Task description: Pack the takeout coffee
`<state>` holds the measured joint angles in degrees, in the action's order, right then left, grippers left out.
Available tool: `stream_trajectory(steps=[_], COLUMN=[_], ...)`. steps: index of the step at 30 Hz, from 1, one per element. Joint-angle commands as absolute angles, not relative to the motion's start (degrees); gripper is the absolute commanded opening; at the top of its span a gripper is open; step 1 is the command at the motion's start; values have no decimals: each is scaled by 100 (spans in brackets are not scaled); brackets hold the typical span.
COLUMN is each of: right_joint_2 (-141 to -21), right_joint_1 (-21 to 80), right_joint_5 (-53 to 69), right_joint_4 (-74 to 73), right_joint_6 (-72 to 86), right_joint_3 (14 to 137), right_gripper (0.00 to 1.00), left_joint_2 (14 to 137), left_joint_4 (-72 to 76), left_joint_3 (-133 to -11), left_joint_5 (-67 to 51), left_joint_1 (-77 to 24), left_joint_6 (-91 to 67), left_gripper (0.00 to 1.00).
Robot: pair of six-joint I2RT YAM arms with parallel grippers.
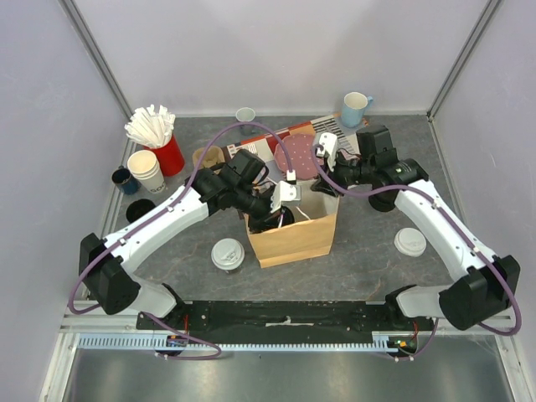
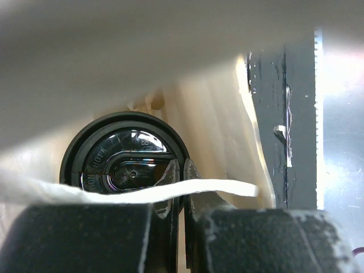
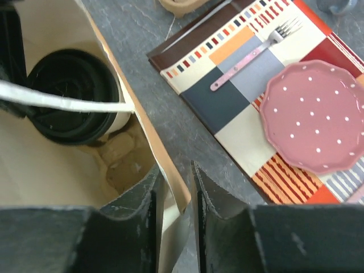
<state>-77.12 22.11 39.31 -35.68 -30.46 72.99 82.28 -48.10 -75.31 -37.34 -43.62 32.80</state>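
Kraft paper bag (image 1: 293, 239), upright. Contents: cream cup with black lid (image 3: 74, 94). Left gripper (image 2: 181, 173) pressed together at that lid; right gripper (image 3: 176, 173) straddles the bag rim, clamp uncertain. Likely outstanding: white-lidded cup (image 1: 227, 255) beside the bag, needing grasp and lowering inside.

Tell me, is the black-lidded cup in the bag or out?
In: the wrist views show the black-lidded cup sitting inside the paper bag.
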Motion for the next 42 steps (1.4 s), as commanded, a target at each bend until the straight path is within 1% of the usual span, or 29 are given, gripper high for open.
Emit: stream_trajectory(steps=[1, 2, 7, 11, 16, 17, 19, 20, 22, 23, 26, 30, 34, 37, 40, 41, 42], right_joint_2=[-7023, -6953, -6645, -6522, -6565, -6548, -6548, -6539, -6539, -6548, -6548, -6548, -6583, -6600, -6609, -6609, -6609], right_joint_1=[2206, 2206, 2206, 2206, 2206, 2206, 2206, 2206, 2206, 2206, 2206, 2206, 2215, 2206, 2206, 2206, 2215], right_joint_5=[3420, 3358, 3208, 3251, 3287, 3305, 3349, 3349, 3314, 3313, 3313, 3305, 3287, 3278, 3252, 3252, 3261], right_joint_4=[-3884, -3998, -4227, -4315, -4377, -4377, -4359, -4368, -4359, -4368, -4351, -4350, -4333, -4307, -4245, -4245, -4219], right_joint_6=[-3445, -3437, -3375, -3375, -3331, -3314, -3305, -3305, -3296, -3296, -3261, -3234, -3234, -3252, -3261, -3252, -3243], right_joint_3=[7058, 7014, 6794, 6759, 6803, 6820, 6838, 6838, 6855, 6855, 6899, 6908, 6917, 6917, 6891, 6882, 6873], right_gripper=[28, 26, 18, 8, 5, 5, 6, 6, 6, 7, 8, 9, 10, 11, 11, 11, 11], left_joint_2=[8209, 8200, 8156, 8209, 8270, 8297, 8306, 8306, 8297, 8306, 8244, 8139, 8104, 8025, 7902, 7875, 7858], left_joint_4=[-5290, -5335, -5388, -5624, -5625, -5634, -5625, -5625, -5599, -5607, -5643, -5669, -5686, -5704, -5546, -5511, -5406], left_joint_3=[-7576, -7559, -7444, -7488, -7462, -7505, -7541, -7576, -7603, -7637, -7708, -8023, -8629, -8920, -8895, -8868, -8842], left_joint_5=[-3586, -3595, -3577, -3586, -3560, -3525, -3507, -3516, -3524, -3533, -3603, -3604, -3603, -3726, -3701, -3665, -3630], left_joint_1=[-4324, -4324, -4245, -4157, -4166, -4166, -4175, -4175, -4175, -4175, -4175, -4175, -4175, -4175, -4175, -4175, -4175], left_joint_6=[3243, 3269, 3471, 3735, 3894, 3867, 3893, 3928, 3973, 3973, 4016, 4043, 3999, 3911, 3666, 3578, 3508], left_gripper=[2, 2, 2, 2, 2, 6, 16, 22, 29, 35, 47, 49, 50, 54, 61, 66, 67])
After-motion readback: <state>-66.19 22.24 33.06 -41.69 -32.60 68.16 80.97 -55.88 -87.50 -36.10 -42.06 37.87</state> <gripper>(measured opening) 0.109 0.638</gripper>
